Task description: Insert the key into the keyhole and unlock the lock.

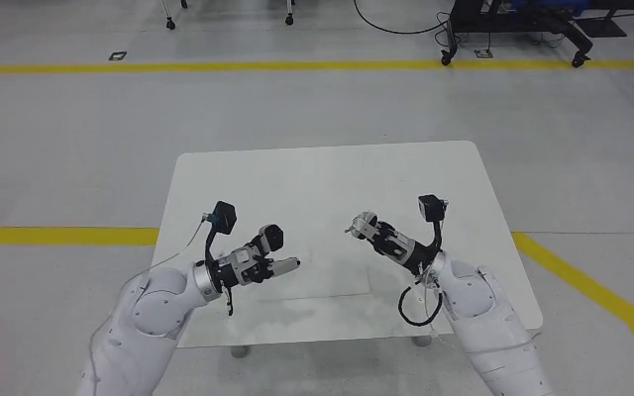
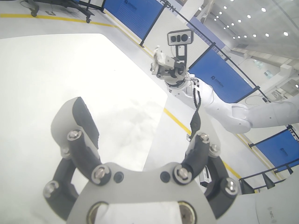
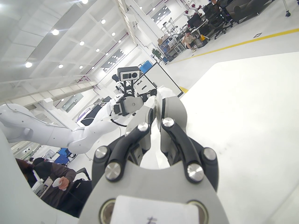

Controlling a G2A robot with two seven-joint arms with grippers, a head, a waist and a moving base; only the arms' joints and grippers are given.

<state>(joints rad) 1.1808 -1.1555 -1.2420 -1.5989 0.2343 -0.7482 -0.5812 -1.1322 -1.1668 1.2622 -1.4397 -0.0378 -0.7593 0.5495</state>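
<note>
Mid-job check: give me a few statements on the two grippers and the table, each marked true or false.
1. The left gripper is open. True.
2. The right gripper is spread wide open. False: its fingers are shut together.
3. Both grippers are above the white table. True.
4. The two grippers touch each other. False: they are apart, with a stretch of tabletop between them.
5. The table is round. False: it is rectangular with rounded corners.
</note>
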